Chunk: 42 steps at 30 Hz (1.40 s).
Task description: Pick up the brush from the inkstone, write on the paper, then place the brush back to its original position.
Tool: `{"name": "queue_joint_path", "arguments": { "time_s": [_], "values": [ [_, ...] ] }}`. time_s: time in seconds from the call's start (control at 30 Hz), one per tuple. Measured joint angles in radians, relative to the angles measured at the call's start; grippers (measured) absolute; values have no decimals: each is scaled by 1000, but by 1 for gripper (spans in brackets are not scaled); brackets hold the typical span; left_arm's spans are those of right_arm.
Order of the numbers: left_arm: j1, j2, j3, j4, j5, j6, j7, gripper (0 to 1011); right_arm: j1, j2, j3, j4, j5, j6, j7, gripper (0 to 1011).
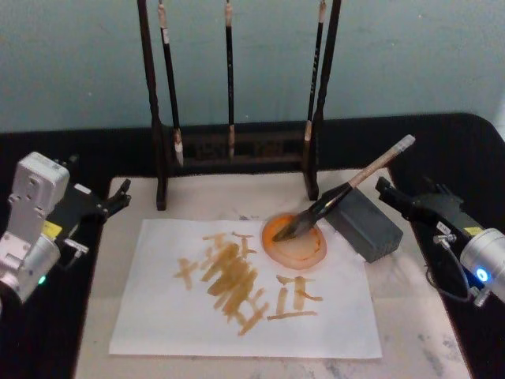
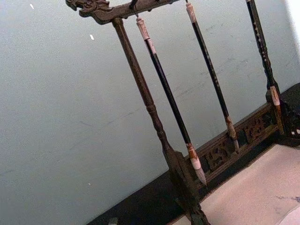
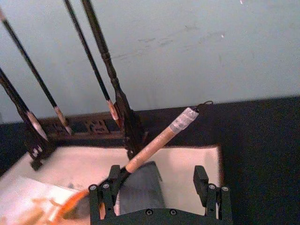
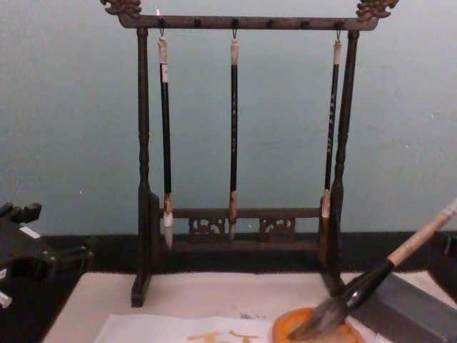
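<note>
Paper [image 1: 158,316] on mat [image 1: 418,316]. Dish [image 1: 304,253] on paper's 1 o'clock corner, block [image 1: 367,229] at dish's 3. Brush [image 1: 347,189]: bristles in dish, handle across block. Rack [image 1: 252,146] at mat's 12 o'clock.

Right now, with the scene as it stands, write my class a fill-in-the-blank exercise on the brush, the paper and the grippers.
1. The brush has its bristles in an ___ dish.
2. Its handle leans on a ___ block.
3. ___ thin brushes hang on the wooden rack.
4. The right gripper has its fingers ___ near the handle; the left gripper sits left of the paper.
Missing: orange; grey; three; open.
</note>
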Motion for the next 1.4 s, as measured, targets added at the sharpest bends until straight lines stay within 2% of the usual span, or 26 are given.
{"name": "queue_joint_path", "arguments": {
  "time_s": [0.07,0.1,0.2,0.37,0.57,1.0,1.4],
  "values": [
    [0,0,0,0,0,0,0,1010,3,-25,19,4,39,27,2,1000],
    [0,0,0,0,0,0,0,1010,3,-25,19,4,39,27,2,1000],
    [0,0,0,0,0,0,0,1010,13,-62,40,18,101,66,-4,1000],
    [0,0,0,0,0,0,0,1010,36,-101,52,43,177,96,-19,1000],
    [0,0,0,0,0,0,0,1010,67,-126,50,80,227,106,-28,1000],
    [0,0,0,0,0,0,0,1010,154,-158,24,198,287,93,-12,1000],
    [0,0,0,0,0,0,0,1010,176,-158,-2,225,323,83,6,1000]
  ]
}}
